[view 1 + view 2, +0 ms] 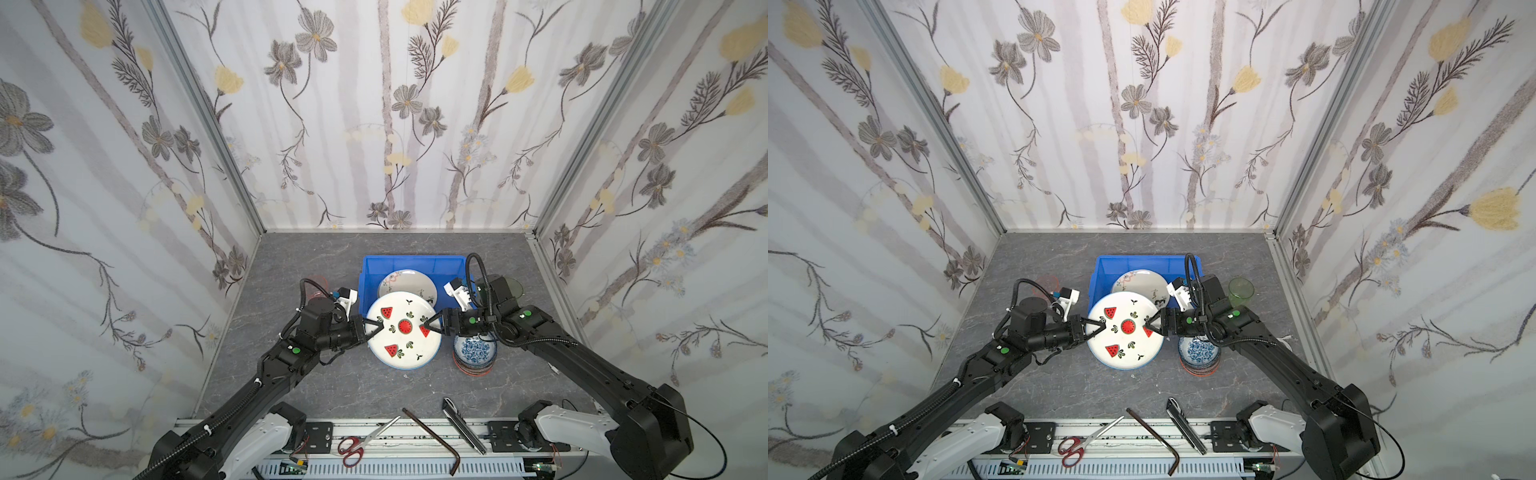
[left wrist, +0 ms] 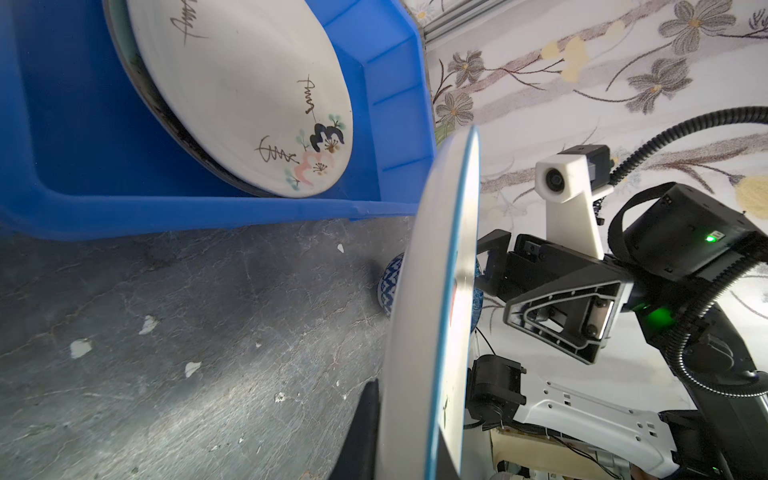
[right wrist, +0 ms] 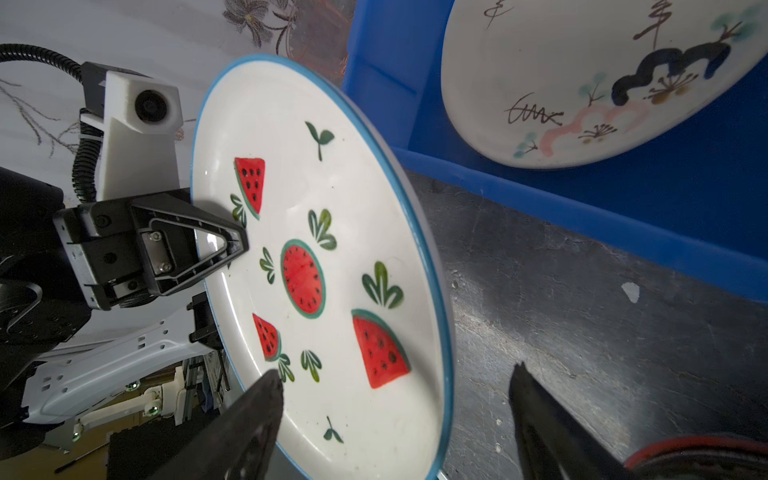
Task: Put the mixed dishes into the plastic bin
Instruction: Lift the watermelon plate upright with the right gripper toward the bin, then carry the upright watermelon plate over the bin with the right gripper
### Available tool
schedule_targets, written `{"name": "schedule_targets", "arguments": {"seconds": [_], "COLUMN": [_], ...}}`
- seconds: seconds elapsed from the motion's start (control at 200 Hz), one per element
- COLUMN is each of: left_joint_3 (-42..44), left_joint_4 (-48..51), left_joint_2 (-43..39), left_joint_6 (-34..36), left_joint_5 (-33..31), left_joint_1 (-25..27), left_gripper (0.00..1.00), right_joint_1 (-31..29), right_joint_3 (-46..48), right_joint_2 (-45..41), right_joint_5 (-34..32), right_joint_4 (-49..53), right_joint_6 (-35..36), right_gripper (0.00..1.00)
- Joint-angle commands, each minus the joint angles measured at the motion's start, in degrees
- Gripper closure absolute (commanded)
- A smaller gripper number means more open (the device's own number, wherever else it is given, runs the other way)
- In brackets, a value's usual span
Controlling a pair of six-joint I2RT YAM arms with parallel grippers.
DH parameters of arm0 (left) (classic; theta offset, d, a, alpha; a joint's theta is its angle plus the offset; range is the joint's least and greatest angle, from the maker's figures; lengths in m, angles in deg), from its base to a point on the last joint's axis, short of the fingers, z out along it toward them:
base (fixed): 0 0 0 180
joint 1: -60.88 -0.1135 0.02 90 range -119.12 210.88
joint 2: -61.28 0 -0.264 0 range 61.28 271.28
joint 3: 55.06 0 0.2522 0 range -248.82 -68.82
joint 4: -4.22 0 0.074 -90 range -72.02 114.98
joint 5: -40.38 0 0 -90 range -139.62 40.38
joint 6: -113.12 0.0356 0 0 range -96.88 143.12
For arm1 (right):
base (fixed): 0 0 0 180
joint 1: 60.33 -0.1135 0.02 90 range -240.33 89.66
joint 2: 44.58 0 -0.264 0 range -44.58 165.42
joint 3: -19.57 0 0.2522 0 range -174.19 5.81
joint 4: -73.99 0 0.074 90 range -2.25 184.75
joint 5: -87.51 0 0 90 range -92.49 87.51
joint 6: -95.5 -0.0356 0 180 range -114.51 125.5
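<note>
The grey marbled worktop [image 1: 316, 374] carried everything; at its far centre sat the bright blue rectangular plastic bin [image 1: 370, 266]. The large white watermelon-print plate with a blue rim [image 1: 404, 330] hung just near of it, lifted off the worktop, its far edge overlapping the bin's near rim in both top views. The left fingers [image 3: 187, 214] were clamped on the plate's left rim; the right fingers [image 3: 249, 424] stood wide, one over the plate's face and one beyond its right rim, gripping nothing. Inside the bin, roughly centred from side to side, lay the white round plate with scribbled ink marks [image 1: 405, 280], seemingly on another dish of which only a dark edge showed. So roughly one or two dishes were stowed and a third was about to go in. Still outside were the stack of small bowls topped by a blue floral one [image 1: 475, 351], near right of the bin; a clear green tumbler [image 1: 1241, 291] far right; a reddish tumbler [image 1: 1047, 282] far left.
</note>
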Motion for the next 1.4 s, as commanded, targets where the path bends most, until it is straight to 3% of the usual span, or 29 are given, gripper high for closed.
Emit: {"name": "schedule_targets", "arguments": {"seconds": [0.0, 0.26, 0.585, 1.014, 1.064, 1.099, 1.394], "left_joint_3": [0.9, 0.9, 1.6, 2.8, 3.0, 3.1, 3.2], "left_joint_4": [-14.6, -17.5, -17.6, -17.5, -17.5, -17.5, -17.1], "left_joint_2": [0.9, 2.9, 3.7, 5.3, 5.5, 5.6, 6.3], "left_joint_6": [-4.0, -4.8, -4.7, -4.8, -4.8, -4.8, -4.3], "left_joint_5": [4.0, 4.3, 4.2, 3.5, 3.4, 3.4, 2.7], "left_joint_1": [-0.3, -0.3, -0.4, -0.6, -0.6, -0.6, -0.6], "left_gripper": [1.00, 1.00, 1.00, 1.00, 1.00, 0.99, 0.72], "right_joint_1": [0.2, 1.1, 2.6, 4.3, 4.4, 4.4, 4.8], "right_joint_3": [0.8, 1.4, 2.7, 3.8, 3.8, 3.9, 3.6], "right_joint_2": [-0.3, -0.4, -1.6, -2.7, -2.8, -2.9, -2.8], "right_joint_5": [4.2, 7.0, 7.7, 8.8, 8.8, 8.7, 8.3], "right_joint_4": [-5.3, -9.5, -13.4, -15.9, -16.1, -16.3, -16.6], "right_joint_6": [-0.3, -2.3, -4.8, -6.2, -6.5, -6.7, -7.1], "right_gripper": [0.21, 0.34, 0.63, 0.88, 0.94, 1.00, 1.00]}}
